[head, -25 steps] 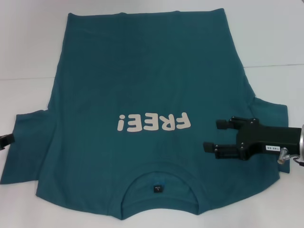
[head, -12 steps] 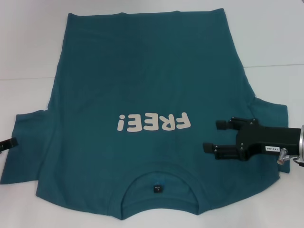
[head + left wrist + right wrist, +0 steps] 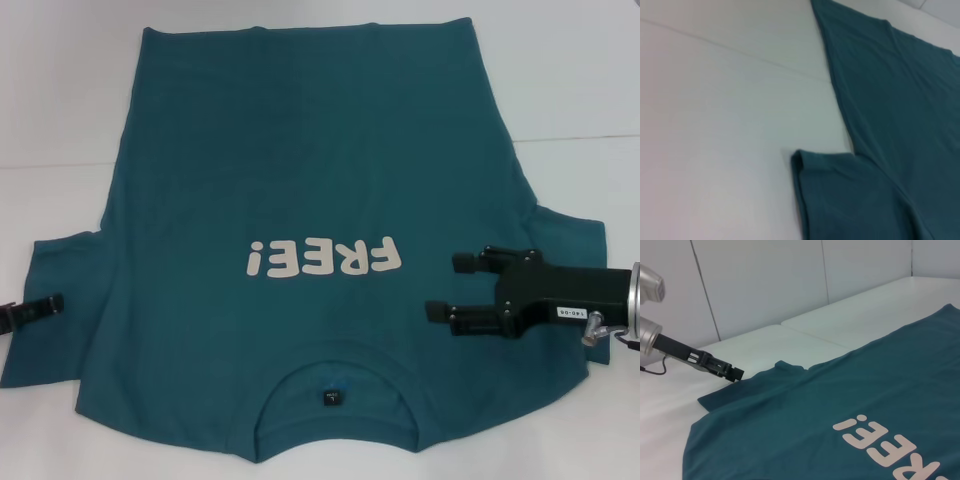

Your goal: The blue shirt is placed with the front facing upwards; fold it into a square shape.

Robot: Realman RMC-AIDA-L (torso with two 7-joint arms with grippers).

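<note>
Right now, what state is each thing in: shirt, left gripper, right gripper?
blue shirt: spread flat, front up, FREE! print showing, both sleeves out, unfolded.
left gripper: at the edge of the shirt's left sleeve, holding nothing that shows.
right gripper: open, over the shirt beside its right sleeve, nothing held.
table: white, shirt lying on it.

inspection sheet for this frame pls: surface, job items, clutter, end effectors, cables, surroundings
Surface: white table, seam line running across it.
Job's things: blue shirt spread flat, unfolded, "FREE!" print up, collar toward the robot, neck tag visible.
Clutter: nothing seen.
End effectors: right end effector open, over the shirt's right shoulder area; whether it touches the cloth cannot be told. Left end effector at the outer edge of the left sleeve, mostly out of frame.
Cables: thin dark cable by the left wrist.
Surroundings: white panel wall behind the table.
</note>
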